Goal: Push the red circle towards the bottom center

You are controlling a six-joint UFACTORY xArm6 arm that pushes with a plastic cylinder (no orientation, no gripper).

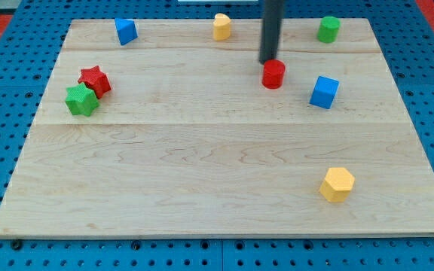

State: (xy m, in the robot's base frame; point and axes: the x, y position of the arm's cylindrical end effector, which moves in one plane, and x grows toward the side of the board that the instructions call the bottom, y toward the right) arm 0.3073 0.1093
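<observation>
The red circle [273, 74] is a short red cylinder on the wooden board [202, 173], right of centre in the upper part. My tip [268, 61] is the lower end of a dark rod that comes down from the view's top. It stands just above the red circle, touching or nearly touching its upper left edge.
A blue cube [324, 92] lies right of the red circle. A yellow hexagon [337, 184] sits at lower right. A red star [95, 80] and green star [81, 99] touch at left. A blue block [126, 31], yellow block [221, 26] and green cylinder [328, 28] line the top edge.
</observation>
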